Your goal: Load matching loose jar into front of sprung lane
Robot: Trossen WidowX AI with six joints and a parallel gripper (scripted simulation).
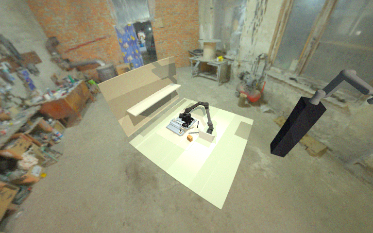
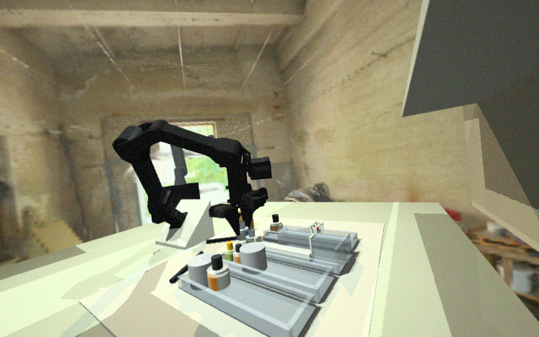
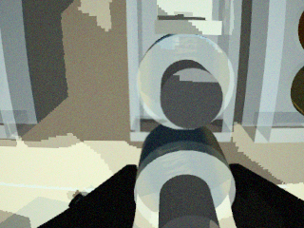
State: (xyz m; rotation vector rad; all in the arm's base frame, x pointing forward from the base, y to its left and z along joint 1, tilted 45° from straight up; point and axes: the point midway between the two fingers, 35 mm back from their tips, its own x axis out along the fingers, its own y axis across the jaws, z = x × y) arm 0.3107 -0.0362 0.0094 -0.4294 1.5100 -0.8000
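Observation:
My gripper (image 3: 182, 174) (image 2: 241, 224) (image 1: 185, 121) is shut on a clear glass jar with a grey cap (image 3: 185, 203) (image 2: 241, 230). I hold it upright at the front end of a lane of the grey lane rack (image 2: 278, 317) (image 1: 172, 126). A matching clear jar with a grey cap (image 3: 185, 89) (image 2: 250, 236) stands in that lane just behind the low front stop (image 3: 254, 135). The two jars overlap in the wrist view; I cannot tell whether they touch. A pale pusher plate (image 3: 190, 27) shows behind the lane jar.
Other lanes hold two grey cylinders (image 2: 253, 255) (image 2: 198, 269), an orange-filled jar with a black cap (image 2: 217, 274), a yellow-capped jar (image 2: 229, 250) and a brown jar (image 2: 274, 224). A black rod (image 2: 178, 273) and a white wedge (image 2: 190, 232) lie nearby. An orange cube (image 1: 189, 137) sits on the mat.

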